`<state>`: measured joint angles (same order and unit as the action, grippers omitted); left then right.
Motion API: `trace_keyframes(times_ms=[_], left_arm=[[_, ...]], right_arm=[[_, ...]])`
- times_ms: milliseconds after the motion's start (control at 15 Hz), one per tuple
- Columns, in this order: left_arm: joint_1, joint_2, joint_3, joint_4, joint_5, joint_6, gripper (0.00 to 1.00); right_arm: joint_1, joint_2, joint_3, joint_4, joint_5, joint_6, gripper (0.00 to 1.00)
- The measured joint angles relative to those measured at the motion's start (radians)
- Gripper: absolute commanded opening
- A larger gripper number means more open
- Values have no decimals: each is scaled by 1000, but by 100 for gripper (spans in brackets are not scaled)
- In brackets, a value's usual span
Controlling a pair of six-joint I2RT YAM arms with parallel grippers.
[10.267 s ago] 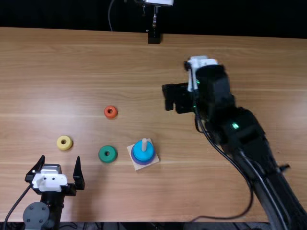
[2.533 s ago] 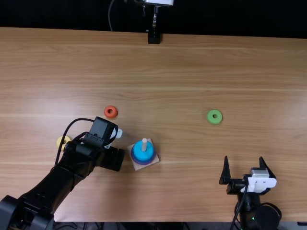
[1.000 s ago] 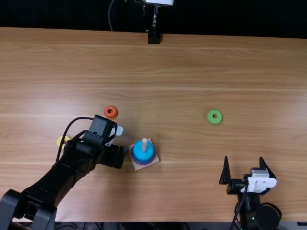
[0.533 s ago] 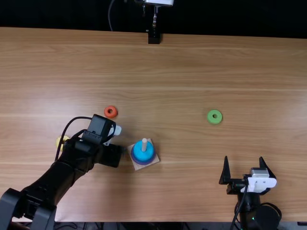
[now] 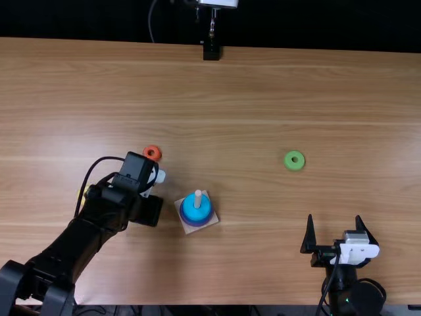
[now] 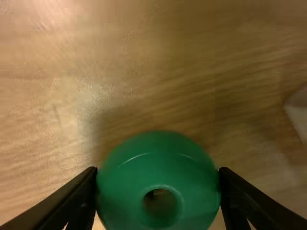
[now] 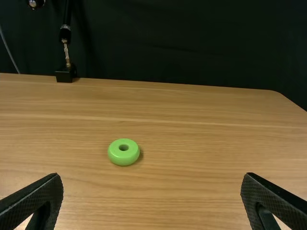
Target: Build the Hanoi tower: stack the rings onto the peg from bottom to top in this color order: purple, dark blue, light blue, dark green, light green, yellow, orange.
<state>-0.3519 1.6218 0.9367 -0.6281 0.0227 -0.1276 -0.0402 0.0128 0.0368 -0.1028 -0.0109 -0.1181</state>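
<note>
My left gripper (image 5: 148, 210) is over the table just left of the peg base (image 5: 213, 218). In the left wrist view, the fingers of my left gripper (image 6: 158, 184) press on both sides of the dark green ring (image 6: 122, 177). On the base, a light blue ring (image 5: 191, 212) lies over purple and darker blue edges, around the upright peg (image 5: 198, 199). My right gripper (image 5: 335, 230) stands open near the front edge; the right wrist view shows the right gripper (image 7: 151, 191) with nothing between its fingers. A light green ring (image 5: 295, 160) lies flat, also the light green ring (image 7: 115, 154) ahead there.
An orange ring (image 5: 152, 153) lies just beyond the left gripper. A yellow ring (image 5: 80, 196) is mostly covered by the left arm. A black stand (image 5: 211, 51) is at the table's far edge.
Over the last couple of seconds my left gripper has shifted slightly leftward, away from the base. Compared with the oldest frame, the right arm has drawn back and the left has come in over the dark green ring's spot.
</note>
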Motion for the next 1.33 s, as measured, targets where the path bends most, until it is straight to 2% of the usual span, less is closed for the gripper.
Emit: trace_keyframes(times_ms=[467, 667, 867, 1067, 1333], left_arm=[[-8, -21, 397, -454, 0, 0, 0], [-64, -21, 575, -608, 5, -3, 0], [-121, -21, 685, -627, 8, -17, 0], [-184, -19, 737, -626, 7, -87, 0], [-245, 11, 738, -627, 8, -122, 0]], right_arm=[[0, 0, 0, -1, 0, 0, 100], [0, 0, 0, 0, 0, 0, 100], [0, 0, 0, -1, 0, 0, 100], [0, 0, 0, 0, 0, 0, 100], [0, 0, 0, 0, 0, 0, 100]])
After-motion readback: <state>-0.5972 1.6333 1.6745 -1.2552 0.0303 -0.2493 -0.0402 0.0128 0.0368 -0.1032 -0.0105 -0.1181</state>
